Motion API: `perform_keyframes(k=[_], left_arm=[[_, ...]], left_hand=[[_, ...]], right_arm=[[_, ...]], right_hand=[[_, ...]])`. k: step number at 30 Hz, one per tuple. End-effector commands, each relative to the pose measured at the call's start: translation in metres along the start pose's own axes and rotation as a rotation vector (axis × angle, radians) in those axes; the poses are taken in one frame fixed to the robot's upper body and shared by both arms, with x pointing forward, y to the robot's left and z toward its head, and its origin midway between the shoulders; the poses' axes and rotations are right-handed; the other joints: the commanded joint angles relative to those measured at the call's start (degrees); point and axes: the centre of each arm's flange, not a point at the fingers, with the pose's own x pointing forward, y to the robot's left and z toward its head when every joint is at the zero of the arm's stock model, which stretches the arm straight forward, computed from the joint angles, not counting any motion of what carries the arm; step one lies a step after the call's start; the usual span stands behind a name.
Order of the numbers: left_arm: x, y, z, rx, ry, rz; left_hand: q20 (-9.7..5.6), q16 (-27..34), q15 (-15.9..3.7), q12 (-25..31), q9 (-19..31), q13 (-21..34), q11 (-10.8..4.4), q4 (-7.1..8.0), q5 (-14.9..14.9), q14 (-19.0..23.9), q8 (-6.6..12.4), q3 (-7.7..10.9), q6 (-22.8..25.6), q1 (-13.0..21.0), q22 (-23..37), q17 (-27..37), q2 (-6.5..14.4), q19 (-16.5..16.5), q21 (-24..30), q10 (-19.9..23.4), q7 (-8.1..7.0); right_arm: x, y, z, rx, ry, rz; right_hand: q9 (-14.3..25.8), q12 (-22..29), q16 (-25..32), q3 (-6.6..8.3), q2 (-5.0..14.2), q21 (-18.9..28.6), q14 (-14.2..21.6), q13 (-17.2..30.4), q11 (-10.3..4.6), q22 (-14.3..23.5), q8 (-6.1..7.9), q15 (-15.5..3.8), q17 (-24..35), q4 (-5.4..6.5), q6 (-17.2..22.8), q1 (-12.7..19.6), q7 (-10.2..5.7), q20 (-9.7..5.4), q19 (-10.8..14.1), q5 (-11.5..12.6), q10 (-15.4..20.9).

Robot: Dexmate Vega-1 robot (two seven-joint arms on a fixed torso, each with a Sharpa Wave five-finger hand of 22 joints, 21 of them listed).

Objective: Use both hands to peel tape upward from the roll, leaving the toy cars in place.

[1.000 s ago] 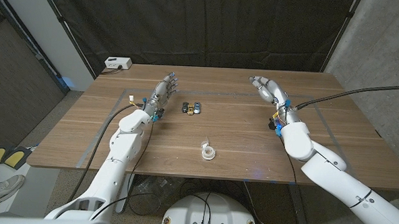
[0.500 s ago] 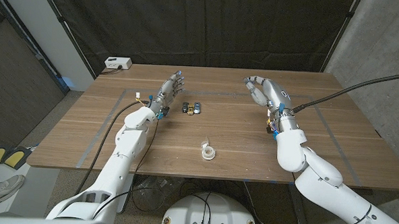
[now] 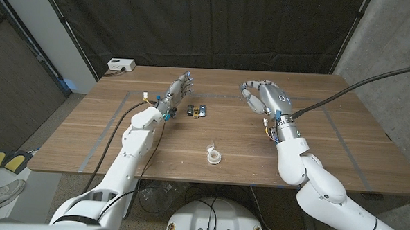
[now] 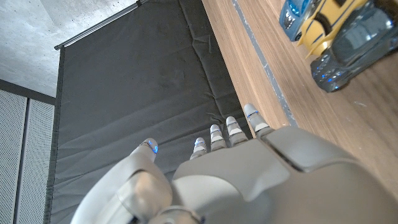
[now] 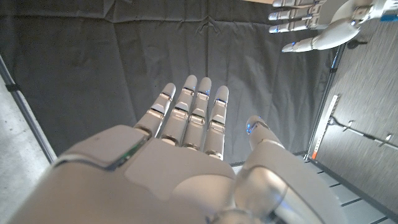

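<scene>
A small roll of clear tape (image 3: 214, 155) lies near the table's front edge at the middle. Three toy cars (image 3: 196, 110) stand side by side farther back; the left wrist view shows a yellow and blue one (image 4: 317, 22) beside a dark one (image 4: 351, 53). My left hand (image 3: 175, 90) is raised just left of the cars, fingers apart and holding nothing; its palm is in the left wrist view (image 4: 249, 180). My right hand (image 3: 265, 97) hovers to the right of the cars, fingers spread and slightly curled, empty. The right wrist view has its palm (image 5: 180, 162) and my left hand (image 5: 317, 25).
The wooden table (image 3: 86, 134) carries grey tape lines marking a rectangle. A white box (image 3: 120, 65) sits at the back left corner. Black curtains hang behind. A cable (image 3: 359, 83) runs to my right wrist.
Both hands have moved inward toward the table's middle. The right hand swung left and rose; the left hand shifted slightly right and farther back. Tape and cars have not moved.
</scene>
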Motion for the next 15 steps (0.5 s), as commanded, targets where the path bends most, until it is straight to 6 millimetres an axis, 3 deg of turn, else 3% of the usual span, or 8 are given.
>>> perform_keyframes(k=[1, 15], left_arm=[[0.008, 0.0, 0.0, 0.005, 0.008, -0.02], [0.019, -0.001, 0.003, 0.014, 0.01, -0.059]], left_hand=[[0.6, 0.16, 0.05, 0.07, 0.3, 0.09, 0.14, -0.05, -0.18, 0.45, 0.09, -0.08, 0.45, 0.09, 0.29, 0.12, 0.22, -0.09, -0.04, 0.42, 0.1], [0.53, 0.11, 0.03, 0.02, 0.3, 0.11, 0.21, -0.02, -0.3, 0.6, 0.1, -0.15, 0.51, 0.12, 0.3, 0.17, 0.25, 0.03, -0.19, 0.49, 0.12]], right_arm=[[-0.009, 0.004, 0.023, -0.065, -0.015, 0.036], [-0.019, 0.022, 0.054, -0.099, -0.059, 0.121]], right_hand=[[0.13, -0.14, -0.3, 0.33, -0.55, 0.44, 0.53, 0.11, -0.31, 0.26, -0.31, -2.75, 0.06, -0.22, -0.2, 0.74, -0.32, 0.12, 0.38, 0.44, 0.11], [0.2, -1.08, -0.99, -0.2, -2.69, 0.5, -0.4, 0.19, -0.63, 0.41, -1.48, -3.45, 0.35, -2.52, -1.33, 2.07, -0.6, 0.6, -0.06, 0.33, -0.84]])
